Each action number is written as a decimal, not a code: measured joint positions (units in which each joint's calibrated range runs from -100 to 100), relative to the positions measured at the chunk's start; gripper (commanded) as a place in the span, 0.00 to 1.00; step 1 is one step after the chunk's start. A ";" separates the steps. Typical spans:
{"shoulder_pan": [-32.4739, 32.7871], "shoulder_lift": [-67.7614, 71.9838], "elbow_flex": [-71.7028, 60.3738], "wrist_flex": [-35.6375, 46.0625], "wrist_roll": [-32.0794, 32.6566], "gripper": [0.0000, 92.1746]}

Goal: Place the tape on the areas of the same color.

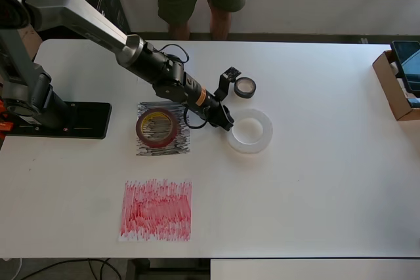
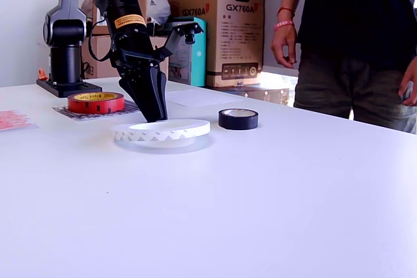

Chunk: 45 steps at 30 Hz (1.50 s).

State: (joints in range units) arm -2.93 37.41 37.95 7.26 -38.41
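**Gripper poised at the rim of the white ring**

The black Piper gripper [image 2: 154, 112] pointed down at the near-left rim, in the overhead view, of the wide translucent-white tape ring [image 1: 250, 130], which lay flat on the white table [image 1: 315, 181] just to the gripper's right; its jaws were nearly together, though whether they were still moving could not be told. The small black tape roll [image 1: 245, 87] sat just beyond the ring. The dark-red tape ring [image 1: 157, 128] rested on the black-scribbled paper sheet [image 1: 147, 149], left of the gripper, with the red-scribbled sheet [image 1: 156, 210] nearer still.
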 measured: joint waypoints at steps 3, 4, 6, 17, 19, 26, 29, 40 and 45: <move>-0.05 -1.75 0.64 1.66 0.16 0.13; 0.16 -2.48 1.09 2.32 0.24 0.11; 0.50 -4.78 2.68 4.43 1.19 0.03; 3.83 -19.09 10.45 3.39 3.42 0.00; 4.08 -20.63 10.53 2.34 4.48 0.00; 3.08 -20.79 10.32 0.76 6.19 0.06; 1.31 -18.63 11.33 0.57 5.74 0.21; -3.40 -15.59 11.50 0.23 6.11 0.69; -2.70 -15.59 11.50 0.05 5.39 0.69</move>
State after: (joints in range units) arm -5.63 21.82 49.45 7.32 -33.02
